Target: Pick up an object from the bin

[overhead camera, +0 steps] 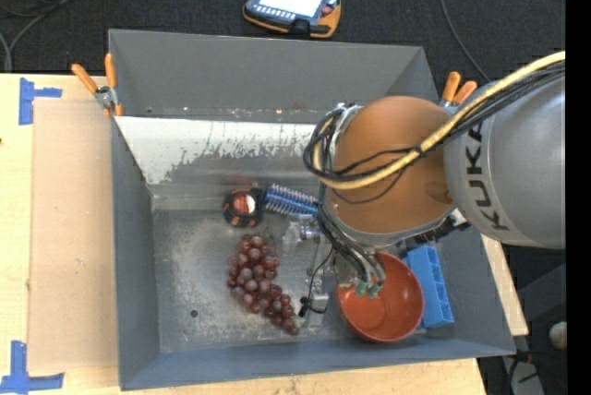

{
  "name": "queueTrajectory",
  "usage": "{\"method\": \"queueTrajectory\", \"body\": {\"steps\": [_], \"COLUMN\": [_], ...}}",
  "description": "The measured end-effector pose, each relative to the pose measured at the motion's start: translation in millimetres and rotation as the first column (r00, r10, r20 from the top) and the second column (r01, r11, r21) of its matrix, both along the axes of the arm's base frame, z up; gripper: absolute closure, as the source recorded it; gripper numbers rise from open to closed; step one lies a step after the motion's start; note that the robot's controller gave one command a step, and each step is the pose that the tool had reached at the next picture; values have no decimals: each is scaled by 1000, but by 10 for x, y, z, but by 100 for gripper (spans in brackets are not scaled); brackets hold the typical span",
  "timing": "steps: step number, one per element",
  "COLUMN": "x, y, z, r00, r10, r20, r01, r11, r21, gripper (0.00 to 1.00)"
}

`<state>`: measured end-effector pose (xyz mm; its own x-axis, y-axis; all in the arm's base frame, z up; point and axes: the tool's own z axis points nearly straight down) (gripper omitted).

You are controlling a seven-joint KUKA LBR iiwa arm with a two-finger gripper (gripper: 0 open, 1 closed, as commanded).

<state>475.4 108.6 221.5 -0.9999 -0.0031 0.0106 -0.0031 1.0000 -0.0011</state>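
Evidently the gripper point(316, 292) sits low in the near part of the bin point(185, 190), in the gap between a bunch of dark red grapes point(260, 278) on its left and a red bowl point(392, 310) on its right. The wrist's orange cover point(388, 167) hangs above and hides much of it, so I cannot tell whether the hand is wide or narrow, or whether it holds anything.

I judge the grapes the likelier target. They lie loose on the open floor, clear of the walls, while the bowl is crowded against a blue block point(434, 282) by the right wall. The bunch is a lumpy cluster of small glossy maroon balls, running from far left to near right. Its near end lies just beside the gripper.
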Motion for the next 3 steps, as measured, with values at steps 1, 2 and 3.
{"method": "queueTrajectory", "body": {"steps": [1, 2, 3], "x": [17, 92, 64], "y": [-10, 96, 282], "z": [41, -988, -718], "r00": [1000, 985, 979], "r10": [-5, -170, -205], "r20": [8, 8, 12], "r01": [5, 170, 205], "r11": [1000, 985, 979], "r21": [1, 1, 3], "gripper": [0, 0, 0]}}
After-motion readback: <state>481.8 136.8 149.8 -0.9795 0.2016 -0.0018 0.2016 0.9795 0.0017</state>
